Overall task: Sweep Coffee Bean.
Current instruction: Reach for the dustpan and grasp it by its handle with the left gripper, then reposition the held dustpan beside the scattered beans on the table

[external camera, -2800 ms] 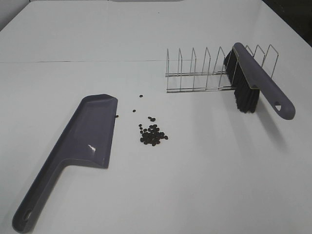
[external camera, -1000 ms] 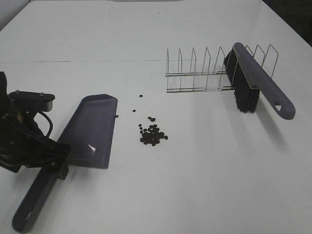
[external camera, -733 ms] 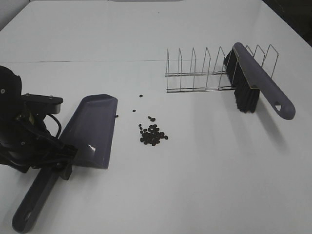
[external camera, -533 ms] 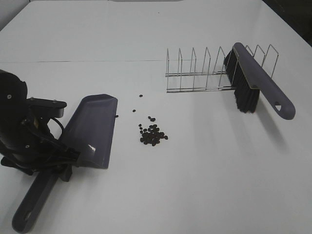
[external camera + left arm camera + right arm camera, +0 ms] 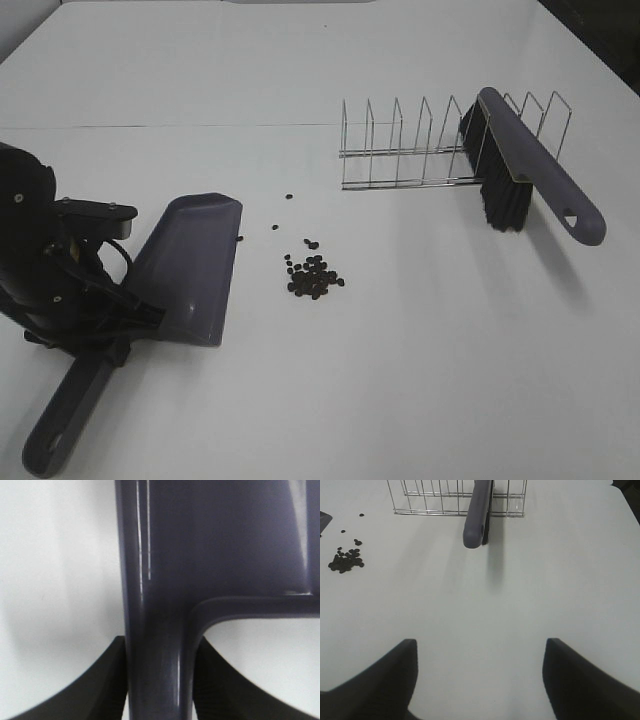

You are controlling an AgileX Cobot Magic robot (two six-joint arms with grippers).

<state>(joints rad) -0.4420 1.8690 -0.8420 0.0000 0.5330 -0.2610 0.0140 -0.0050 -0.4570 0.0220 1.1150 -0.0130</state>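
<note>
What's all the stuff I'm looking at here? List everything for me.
dustpan: one, grey-purple, lying on the left of the table, handle toward the near edge
coffee beans: a small pile plus a few strays, dark brown, just right of the dustpan
wire rack: one, silver, standing at the far right
brush: one, grey-purple with black bristles, propped on the wire rack's right end
table: one, white, under everything
left gripper: one, black, shut on the dustpan's handle
right gripper: one, black, open, holding nothing, over bare table
</note>
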